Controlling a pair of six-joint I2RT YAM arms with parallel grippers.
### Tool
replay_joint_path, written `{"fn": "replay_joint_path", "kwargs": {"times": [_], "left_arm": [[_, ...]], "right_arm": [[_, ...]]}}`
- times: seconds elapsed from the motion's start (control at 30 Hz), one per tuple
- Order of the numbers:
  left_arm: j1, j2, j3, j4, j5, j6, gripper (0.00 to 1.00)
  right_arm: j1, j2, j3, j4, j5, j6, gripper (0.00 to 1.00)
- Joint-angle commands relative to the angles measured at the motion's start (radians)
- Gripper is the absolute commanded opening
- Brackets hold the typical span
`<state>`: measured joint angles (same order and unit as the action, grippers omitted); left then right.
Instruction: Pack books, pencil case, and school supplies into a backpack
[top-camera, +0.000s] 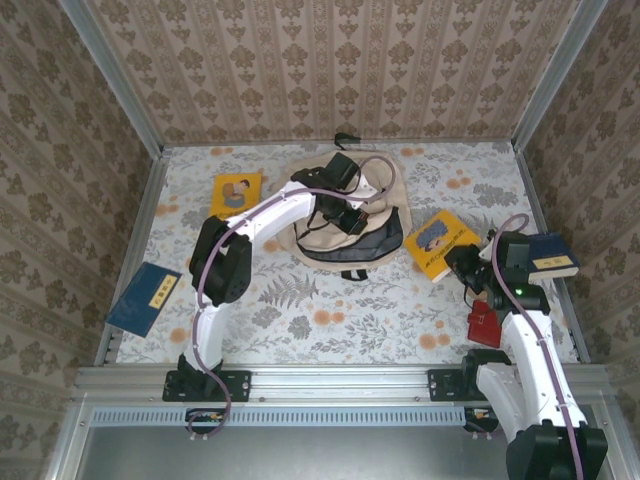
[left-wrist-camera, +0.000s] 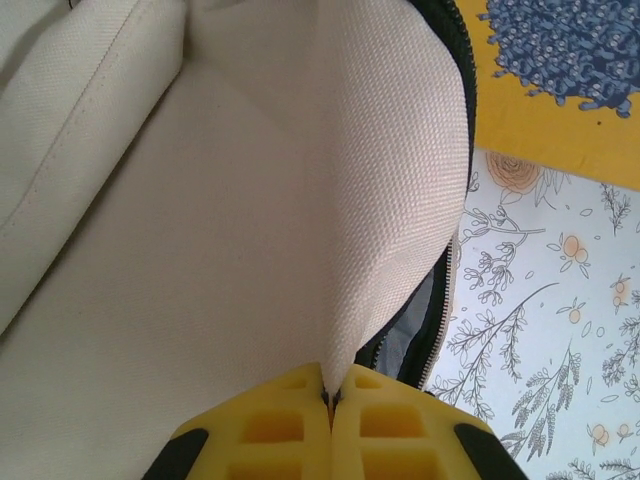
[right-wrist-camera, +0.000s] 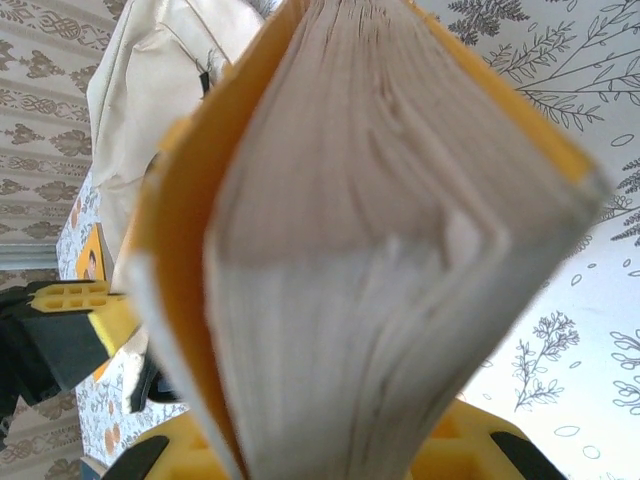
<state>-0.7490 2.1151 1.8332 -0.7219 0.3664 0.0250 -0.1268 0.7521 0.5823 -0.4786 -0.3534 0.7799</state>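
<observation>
The beige backpack (top-camera: 330, 235) lies at the table's middle, its dark zipper open. My left gripper (top-camera: 352, 217) is shut on a fold of its beige flap (left-wrist-camera: 400, 200), the yellow fingertips (left-wrist-camera: 300, 420) pressed together on the fabric. My right gripper (top-camera: 463, 263) is shut on the thick yellow book (top-camera: 438, 242), right of the backpack; its page edges (right-wrist-camera: 370, 250) face the wrist camera. A thin yellow book (top-camera: 237, 192) lies at the back left. One navy book (top-camera: 145, 297) lies at the left edge, another (top-camera: 553, 256) at the right. The pencil case lies by the right arm.
The small flat red square pencil case lies beside the right arm. Raised metal rails border the floral table (top-camera: 330, 320) at left, right and front. Patterned walls close in the back and sides.
</observation>
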Motion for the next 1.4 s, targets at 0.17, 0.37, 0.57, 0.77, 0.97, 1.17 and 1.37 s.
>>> {"fn": "replay_joint_path", "kwargs": {"times": [0.17,0.37,0.57,0.77,0.97,1.17,1.37], "left_arm": [[0.003,-0.190,-0.061,0.216,-0.125,-0.122,0.00],[-0.007,-0.278,-0.101,0.346,-0.158,-0.159,0.00],[-0.031,-0.293,-0.090,0.360,-0.196,-0.162,0.00],[-0.048,-0.285,-0.073,0.355,-0.210,-0.168,0.00],[-0.061,-0.285,-0.067,0.361,-0.214,-0.187,0.00],[-0.064,-0.299,-0.076,0.357,-0.230,-0.208,0.00],[-0.067,-0.329,-0.102,0.358,-0.246,-0.219,0.00]], "right_arm": [[0.002,-0.100,0.064,0.024,-0.095,-0.029,0.10],[0.064,-0.170,0.041,0.125,-0.171,0.016,0.10],[0.201,-0.203,0.028,0.179,-0.072,0.028,0.10],[0.311,-0.155,0.004,0.226,0.024,0.055,0.09],[0.421,0.005,-0.027,0.431,0.083,0.165,0.08],[0.500,0.208,-0.009,0.672,0.213,0.291,0.08],[0.628,0.416,0.066,0.816,0.424,0.342,0.08]]}}
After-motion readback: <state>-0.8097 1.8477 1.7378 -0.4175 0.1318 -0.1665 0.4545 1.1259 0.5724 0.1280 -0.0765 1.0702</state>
